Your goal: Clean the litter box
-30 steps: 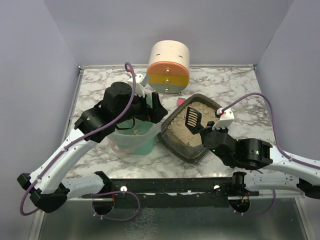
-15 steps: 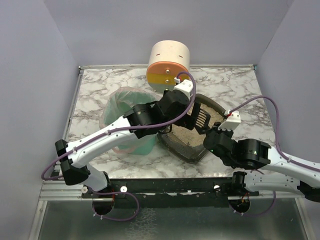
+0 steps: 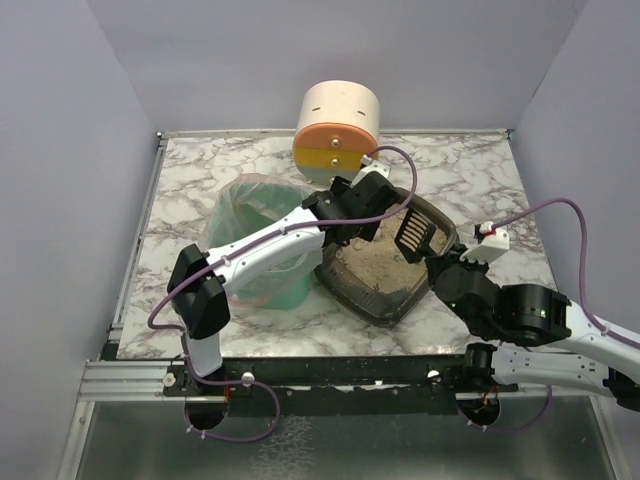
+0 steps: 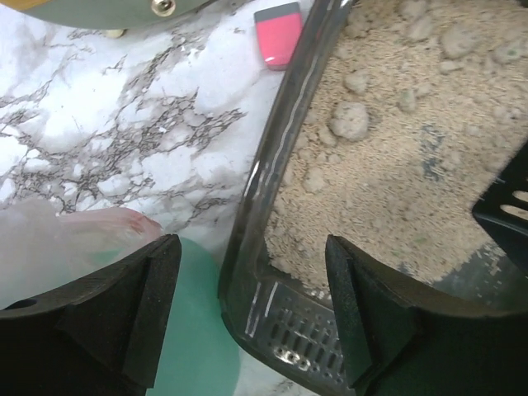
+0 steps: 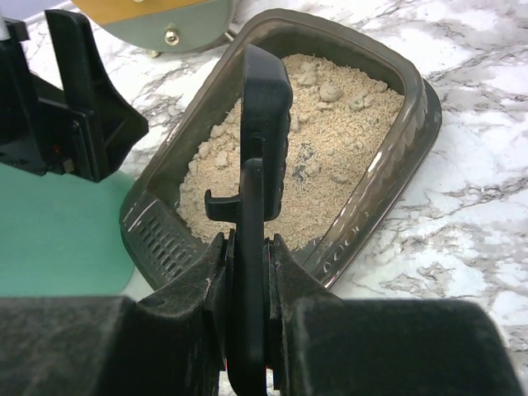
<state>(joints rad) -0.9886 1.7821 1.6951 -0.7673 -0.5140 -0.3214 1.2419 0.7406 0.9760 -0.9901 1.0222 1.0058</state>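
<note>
Jaws of the left gripper (image 4: 252, 307) stand wide, straddling the left rim of the litter box (image 4: 266, 186). The box sits mid-tabletop (image 3: 200, 170), with a green bin (image 3: 268, 290) just left of it. Jaws of the right gripper (image 5: 247, 268) clamp a black scoop (image 5: 264, 99) over the litter.

We take this for a lab test cell, plain lilac walls (image 3: 60, 150) boxing in our marble-patterned bench (image 3: 460, 170), two cabled robot arms (image 3: 270, 240) bolted to a metal rail (image 3: 120, 375) at its near edge
</note>
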